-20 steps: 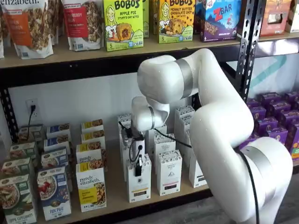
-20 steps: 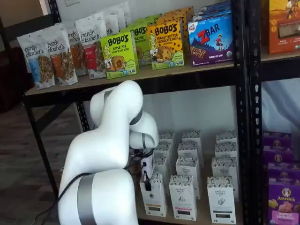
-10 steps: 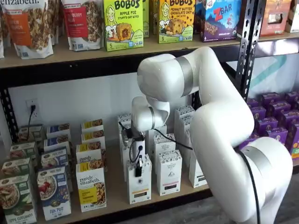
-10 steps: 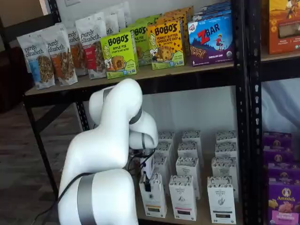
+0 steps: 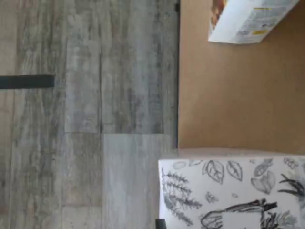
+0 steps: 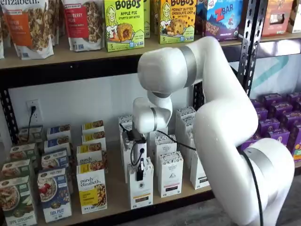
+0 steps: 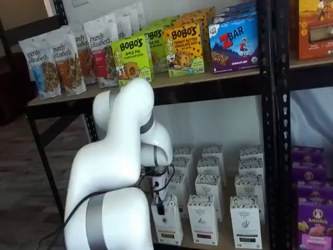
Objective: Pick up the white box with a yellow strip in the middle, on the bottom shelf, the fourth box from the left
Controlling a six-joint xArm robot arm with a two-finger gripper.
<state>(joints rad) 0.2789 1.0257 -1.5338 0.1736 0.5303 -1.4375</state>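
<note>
Right at the front edge of the long tan wooden bottom shelf (image 6: 117, 193) stands the tall narrow white carton with the speckled leaf-print top and dull yellow band (image 6: 140, 187). The black-fingered pincer (image 6: 139, 172) is pressed together on its top edge, pinching it from above. The wrist view shows that leaf-drawn top beside bare board, with the grey plank floor (image 5: 95, 119) past the shelf lip.

My read on handling: thin cardboard, light, stiff along its folds but easy to crush at the flaps. It is tall and slim, so it may swing or tip under a top pinch. The faces look smooth and possibly slick. I'd favour a grip across the narrow top, close to the folded edges, with a slow, straight lift.

Now the count. In a shelf view the front row has three of these white cartons including the held one: a white carton with a pink band (image 7: 203, 220) just beside it, then a third white carton (image 7: 245, 222). More like cartons run back in files behind; the arm hides some, so no full total.

To one side there are four white-and-yellow granola boxes (image 6: 91, 188) in a file, four blue cereal boxes (image 6: 54, 194), and four green cereal boxes (image 6: 16, 200). Farthest, on the upper board, are two yellow-green Bobo's boxes (image 6: 124, 24) and one blue Z Bar box (image 6: 222, 19).
</note>
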